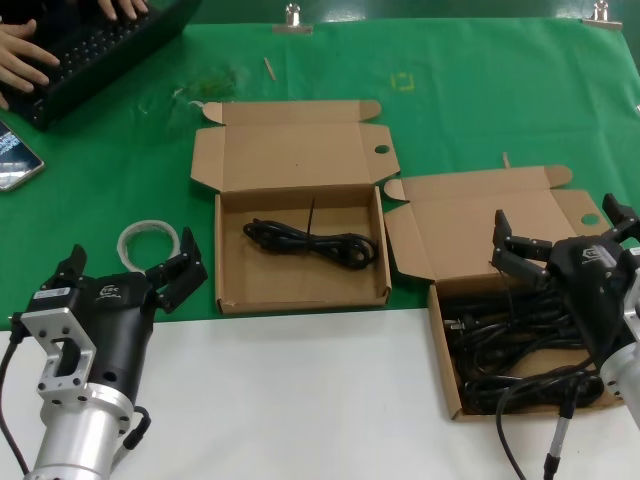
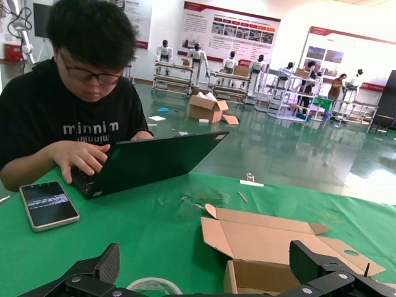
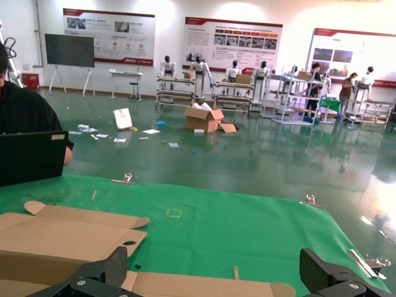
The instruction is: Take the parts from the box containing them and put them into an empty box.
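Progress: early days, I'd say. One cable bundle (image 1: 312, 240) already lies in the box at mid frame (image 1: 300, 290), and a whole pile is left.
Source box: lower right of the head view (image 1: 445, 365), lid folded back, full of tangled black cables (image 1: 515, 345).
Right end effector (image 1: 553, 232): hovers over the top edge of that pile, fingers spread wide, nothing in them. Looks set for the next pick, though that's my guess.
Left end effector (image 1: 130, 262): parked at lower left near the desk (image 1: 300, 400) edge, fingers wide apart, empty.
Other stuff: whitish roll of tape just beyond the left end effector, not part of the job. Laptop (image 1: 95, 45) and phone (image 1: 15, 155) at upper left, someone typing.
What's left: basically the entire pile, one bundle at a time.
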Robot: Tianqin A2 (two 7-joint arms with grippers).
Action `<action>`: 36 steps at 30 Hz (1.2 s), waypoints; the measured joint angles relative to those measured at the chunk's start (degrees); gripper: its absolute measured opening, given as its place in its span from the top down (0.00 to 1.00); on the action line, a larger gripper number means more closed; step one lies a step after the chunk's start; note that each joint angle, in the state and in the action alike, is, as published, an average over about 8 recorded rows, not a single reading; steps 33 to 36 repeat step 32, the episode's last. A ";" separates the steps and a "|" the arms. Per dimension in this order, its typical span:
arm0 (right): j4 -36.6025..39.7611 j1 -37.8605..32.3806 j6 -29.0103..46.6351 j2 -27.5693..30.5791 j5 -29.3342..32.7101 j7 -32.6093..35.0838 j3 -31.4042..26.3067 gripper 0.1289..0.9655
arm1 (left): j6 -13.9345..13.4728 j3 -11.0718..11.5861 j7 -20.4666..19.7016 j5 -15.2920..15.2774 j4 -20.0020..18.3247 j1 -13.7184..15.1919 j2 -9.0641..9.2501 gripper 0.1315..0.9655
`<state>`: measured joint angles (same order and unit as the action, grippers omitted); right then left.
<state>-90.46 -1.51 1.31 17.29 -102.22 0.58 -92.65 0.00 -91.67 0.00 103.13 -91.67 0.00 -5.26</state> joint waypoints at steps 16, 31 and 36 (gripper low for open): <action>0.00 0.00 0.00 0.00 0.00 0.00 0.00 0.00 | 0.00 0.00 0.00 0.00 0.00 0.00 0.00 0.00; 0.00 0.00 0.00 0.00 0.00 0.00 0.00 0.00 | 0.00 0.00 0.00 0.00 0.00 0.00 0.00 0.00; 0.00 0.00 0.00 0.00 0.00 0.00 0.00 0.00 | 0.00 0.00 0.00 0.00 0.00 0.00 0.00 0.00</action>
